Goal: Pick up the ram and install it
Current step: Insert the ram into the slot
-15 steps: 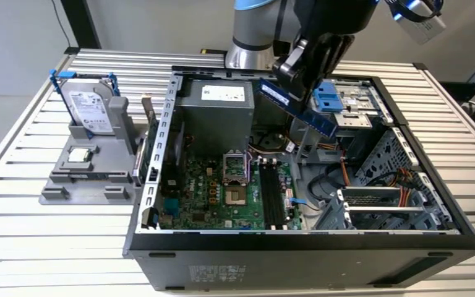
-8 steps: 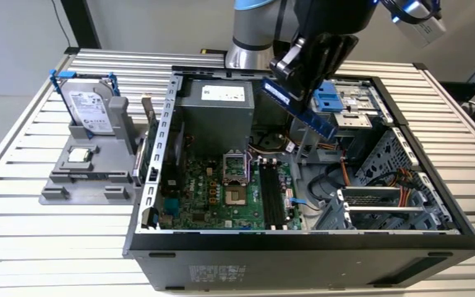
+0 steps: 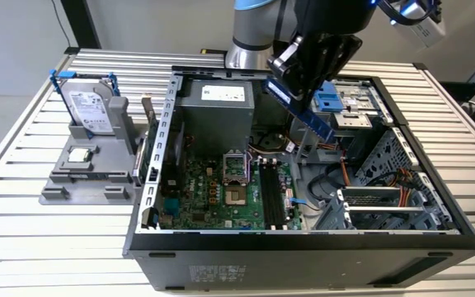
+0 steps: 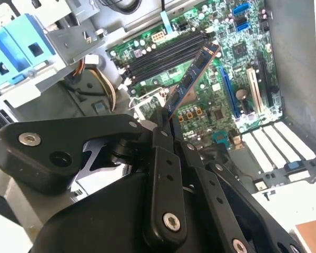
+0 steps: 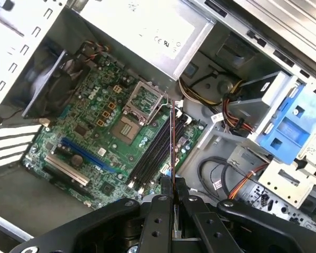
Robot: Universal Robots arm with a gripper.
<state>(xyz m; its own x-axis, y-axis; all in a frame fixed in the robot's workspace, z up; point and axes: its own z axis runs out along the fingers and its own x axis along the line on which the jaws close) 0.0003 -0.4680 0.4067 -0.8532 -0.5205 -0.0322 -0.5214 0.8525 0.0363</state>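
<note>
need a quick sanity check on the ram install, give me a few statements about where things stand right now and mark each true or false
1. The gripper is shut on the ram. True.
2. The ram is already installed on the motherboard. False: it hangs tilted in the air above the memory slots.
3. The hard drive stands upright on the grey fixture outside the computer case. True.
4. The processor chip is inside the computer case. False: it lies on the grey fixture, in front of the hard drive.
</note>
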